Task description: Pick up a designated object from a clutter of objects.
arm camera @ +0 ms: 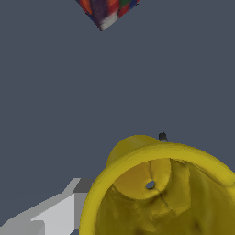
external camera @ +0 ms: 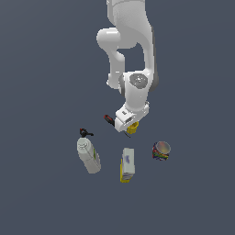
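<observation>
We count five things on the dark worktop point(external camera: 41, 193): one cup point(external camera: 132, 128), one screwdriver point(external camera: 109, 119), one spray bottle point(external camera: 88, 155), one box point(external camera: 127, 164) and one can point(external camera: 161, 150). One arm point(external camera: 133, 50) reaches down over them from the top of the exterior view.

The cup is yellow, and we find it right under the gripper point(external camera: 127, 124), with only part of it peeking out beside and below the white hand. It sits near the middle of the clutter, above the box in the exterior view, with the can off toward the exterior view's right and the bottle toward the exterior view's left. The screwdriver shows a red-and-black end beside the hand, on the exterior view's left of the cup.

In the wrist view the cup point(arm camera: 160, 193) fills the lower part of the picture, and we look nearly straight into its open mouth, down to the round bottom. So its mouth faces the camera on the wrist and its long axis runs roughly along the line of the hand, a little tilted. One pale finger point(arm camera: 50, 215) shows beside the cup's rim. Whether the fingers are clamped on the cup or loose around it, we cannot tell. A corner of the can point(arm camera: 106, 10) shows at the far edge.

The bottle lies white with its black nozzle away from us. The box is yellow and white.
</observation>
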